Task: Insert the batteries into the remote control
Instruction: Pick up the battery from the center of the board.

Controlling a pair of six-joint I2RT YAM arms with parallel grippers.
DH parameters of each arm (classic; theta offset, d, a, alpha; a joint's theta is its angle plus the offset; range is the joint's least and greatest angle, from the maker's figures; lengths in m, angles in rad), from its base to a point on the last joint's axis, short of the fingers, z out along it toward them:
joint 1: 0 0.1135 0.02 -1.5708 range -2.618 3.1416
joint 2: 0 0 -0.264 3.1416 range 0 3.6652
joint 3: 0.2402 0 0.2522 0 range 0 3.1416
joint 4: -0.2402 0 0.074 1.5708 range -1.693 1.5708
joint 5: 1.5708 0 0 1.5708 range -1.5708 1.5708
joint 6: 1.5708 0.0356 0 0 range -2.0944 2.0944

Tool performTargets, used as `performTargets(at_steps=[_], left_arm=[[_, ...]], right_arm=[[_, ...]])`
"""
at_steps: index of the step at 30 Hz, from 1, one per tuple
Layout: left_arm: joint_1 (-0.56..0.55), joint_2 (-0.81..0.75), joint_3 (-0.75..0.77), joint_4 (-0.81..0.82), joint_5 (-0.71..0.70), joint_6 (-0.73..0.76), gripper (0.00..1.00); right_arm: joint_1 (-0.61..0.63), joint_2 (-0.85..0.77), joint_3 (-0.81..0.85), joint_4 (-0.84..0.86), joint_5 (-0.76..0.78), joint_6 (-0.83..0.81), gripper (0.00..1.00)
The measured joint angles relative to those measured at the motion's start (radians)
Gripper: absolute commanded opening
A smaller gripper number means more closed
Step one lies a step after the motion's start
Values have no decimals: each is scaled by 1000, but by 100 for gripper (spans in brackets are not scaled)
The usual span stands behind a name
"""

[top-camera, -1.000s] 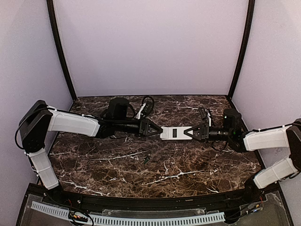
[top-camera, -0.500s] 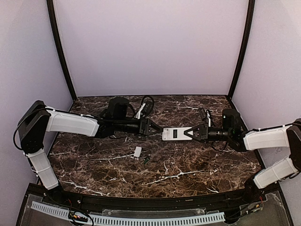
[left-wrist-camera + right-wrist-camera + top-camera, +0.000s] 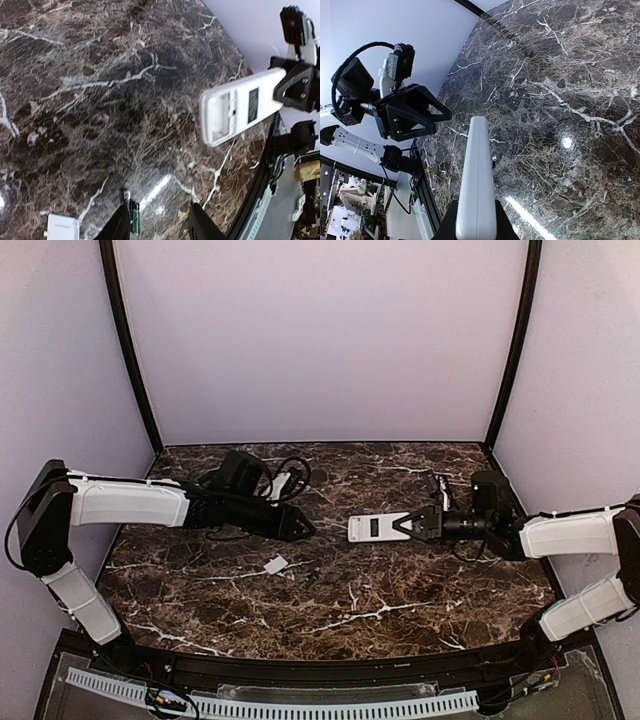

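Note:
The white remote control (image 3: 375, 528) hangs level just above the marble, back side up, with my right gripper (image 3: 410, 527) shut on its right end. In the left wrist view the remote control (image 3: 240, 106) shows an open recess at its free end. Edge-on in the right wrist view, the remote control (image 3: 477, 170) runs out from my right gripper (image 3: 476, 227). My left gripper (image 3: 302, 529) stands open and empty a short way left of the remote. Two small dark and green batteries lie side by side on the marble, close to one left fingertip (image 3: 120, 226).
A small white cover piece (image 3: 275, 564) lies on the marble beside the batteries and also shows as a white cover (image 3: 62, 229) at the bottom left of the left wrist view. Cables (image 3: 290, 475) sit behind the left arm. The table's black front rim (image 3: 330, 668) runs along the near edge.
My left gripper has opened, let go of the remote's left end and drawn back to the left. The white cover piece has dropped onto the marble. The right gripper holds still.

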Motion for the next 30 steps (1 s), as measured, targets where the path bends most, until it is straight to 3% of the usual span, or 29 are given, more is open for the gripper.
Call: performTargets(at_steps=[11, 20, 25, 30], left_arm=[[-104, -93, -122, -236, -146, 82, 35], [-105, -34, -50, -300, -185, 138, 31], [-105, -6, -8, -306, -180, 163, 45], [-106, -21, -14, -242, -117, 161, 47]], right_arm=[[0, -119, -50, -26, -125, -43, 0], [0, -200, -101, -47, -183, -84, 0], [0, -187, -169, -31, -191, -86, 0], [0, -166, -207, 9, -193, -82, 0]])
